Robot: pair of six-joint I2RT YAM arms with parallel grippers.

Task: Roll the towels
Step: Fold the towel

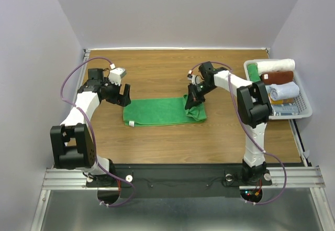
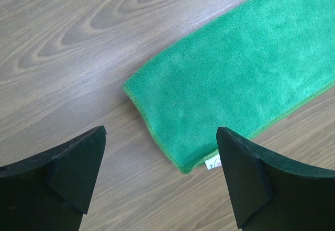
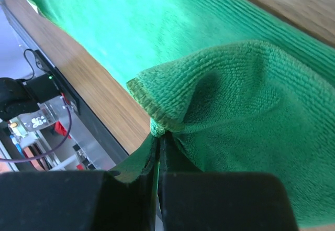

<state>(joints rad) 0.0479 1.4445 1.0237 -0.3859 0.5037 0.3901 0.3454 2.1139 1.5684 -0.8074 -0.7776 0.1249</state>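
Observation:
The green towel (image 1: 157, 111) lies folded into a long strip across the middle of the table. Its right end is lifted and curled over. My right gripper (image 1: 193, 101) is shut on that end's edge; in the right wrist view the green towel (image 3: 251, 100) bunches up from between the closed fingers (image 3: 158, 139). My left gripper (image 1: 120, 96) is open and empty, hovering just beyond the strip's left end. In the left wrist view the green towel (image 2: 246, 68) shows flat with a small white label (image 2: 213, 163) at its corner. The pale bluish-white towel (image 1: 282, 90) sits rolled in the basket.
A white basket (image 1: 302, 110) at the right edge holds a cream-white roll (image 1: 275, 65), a brown roll (image 1: 277, 77), a green roll (image 1: 253, 72) and the pale blue roll. Grey walls enclose the table on three sides.

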